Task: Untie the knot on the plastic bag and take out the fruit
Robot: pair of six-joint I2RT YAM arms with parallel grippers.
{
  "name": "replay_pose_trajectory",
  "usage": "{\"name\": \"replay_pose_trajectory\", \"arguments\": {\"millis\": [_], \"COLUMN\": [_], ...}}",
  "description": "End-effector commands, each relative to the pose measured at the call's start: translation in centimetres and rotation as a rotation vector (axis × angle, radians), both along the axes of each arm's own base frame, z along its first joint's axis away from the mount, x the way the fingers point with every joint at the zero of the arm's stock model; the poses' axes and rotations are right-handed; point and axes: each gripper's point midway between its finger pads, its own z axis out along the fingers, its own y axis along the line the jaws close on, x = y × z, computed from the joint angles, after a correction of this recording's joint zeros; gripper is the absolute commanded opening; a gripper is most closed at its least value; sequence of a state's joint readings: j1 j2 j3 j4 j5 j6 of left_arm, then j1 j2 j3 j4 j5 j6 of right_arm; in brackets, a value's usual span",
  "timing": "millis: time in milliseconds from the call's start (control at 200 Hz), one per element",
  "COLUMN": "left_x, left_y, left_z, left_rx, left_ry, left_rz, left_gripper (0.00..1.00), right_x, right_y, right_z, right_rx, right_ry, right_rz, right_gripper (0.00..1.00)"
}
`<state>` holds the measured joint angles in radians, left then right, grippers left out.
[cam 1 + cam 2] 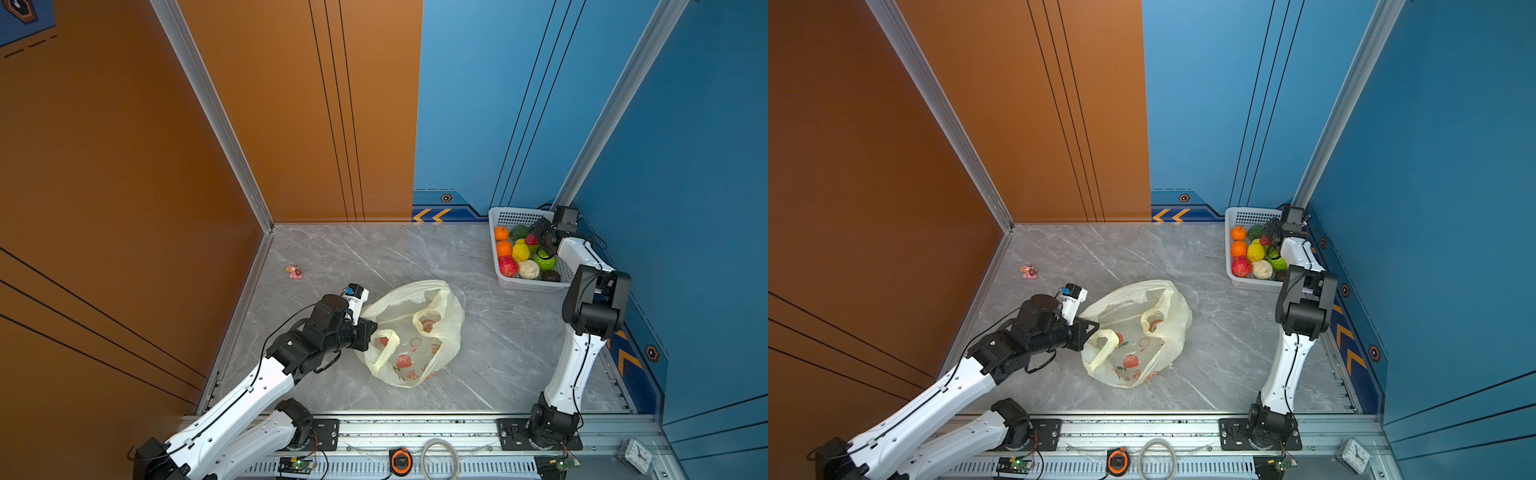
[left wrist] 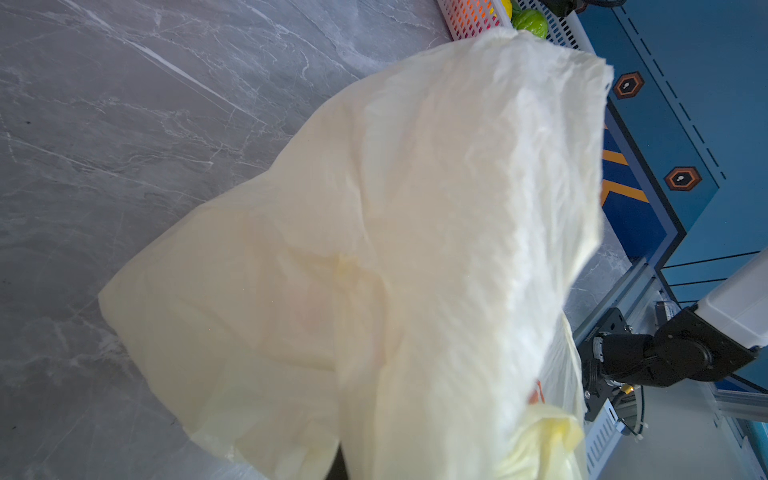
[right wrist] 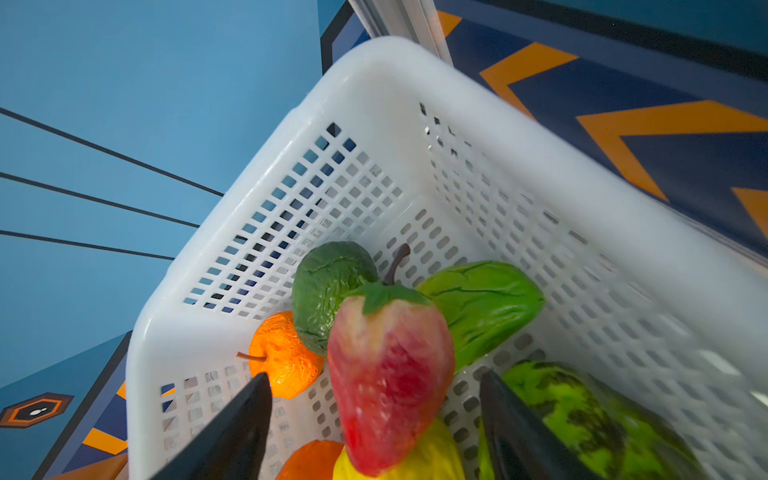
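**Bag pinched at the left; strawberry loose between parted jaws over the basket**

In both top views we find the plastic bag [image 1: 440, 303] [image 1: 1169, 307] lying near the middle of the grey marble tabletop [image 1: 332, 257]. Its two handle loops [image 1: 387, 332] are separate and apart from each other. The left gripper [image 1: 370, 332] [image 1: 1090, 330] meets the bag's left edge, where the film stands raised.

The views show only part of this gripper's fingers. The left wrist view is almost filled by the bag [image 2: 415, 208], its pale film rising straight before the lens. We record these jaws as clenched, with the bag's edge pinched in them. The orange patches seen through the film read as print. Whether any piece lies inside the bag we cannot tell.

The top views place the right gripper [image 1: 538, 240] [image 1: 1268, 236] [image 3: 372, 374] over the white perforated basket [image 1: 496, 216] [image 1: 1229, 216] [image 3: 415, 62] in the far right corner, but they do not resolve its jaws. The right wrist view does: the jaws stand wide apart. A red strawberry [image 3: 390, 374] [image 1: 530, 240], blurred, sits between the fingers [image 3: 241, 424] with a clear gap on each side, touching neither.

The fruit [image 1: 520, 252] [image 1: 1255, 252] lies in the basket: orange, yellow, red, cream, green and dark brown pieces. A pink toy figure [image 1: 294, 272] [image 1: 1029, 272] stands well apart from the bag, on the far left of the tabletop.
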<state>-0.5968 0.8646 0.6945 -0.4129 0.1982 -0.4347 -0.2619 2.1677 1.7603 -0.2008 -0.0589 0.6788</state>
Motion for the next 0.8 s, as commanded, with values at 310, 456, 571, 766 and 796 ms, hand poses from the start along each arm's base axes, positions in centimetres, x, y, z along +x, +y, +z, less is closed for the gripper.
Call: {"name": "replay_pose_trajectory", "arguments": {"millis": [310,456,571,766,796], "left_x": [0.2,0.6,1.2,3.6,4.1], "left_y": [0.4,0.5,0.3,-0.7,-0.9], "left_z": [1.0,1.0,1.0,1.6,1.7], "left_rx": [0.002,0.013,0.016,0.004,0.003], "left_ry": [-0.055,-0.070,-0.086,-0.137,-0.145], "left_rz": [0.020,0.029,0.033,0.034,0.033], "left_gripper": [0.00,0.00,0.00,0.00,0.00], "right_x": [-7.3,-10.6,-13.7,-20.3,-21.4], "right_y": [3.0,6.0,8.8,13.4,14.1], "right_z": [5.4,6.2,7.0,7.3,7.2], "right_rx": [-0.004,0.027,0.036,0.064,0.069], "right_ry": [-0.011,-0.005,0.005,0.030,0.032], "right_rz": [0.023,0.076,0.129,0.215,0.225], "right_gripper": [0.80,0.80,0.80,0.80,0.80]}}
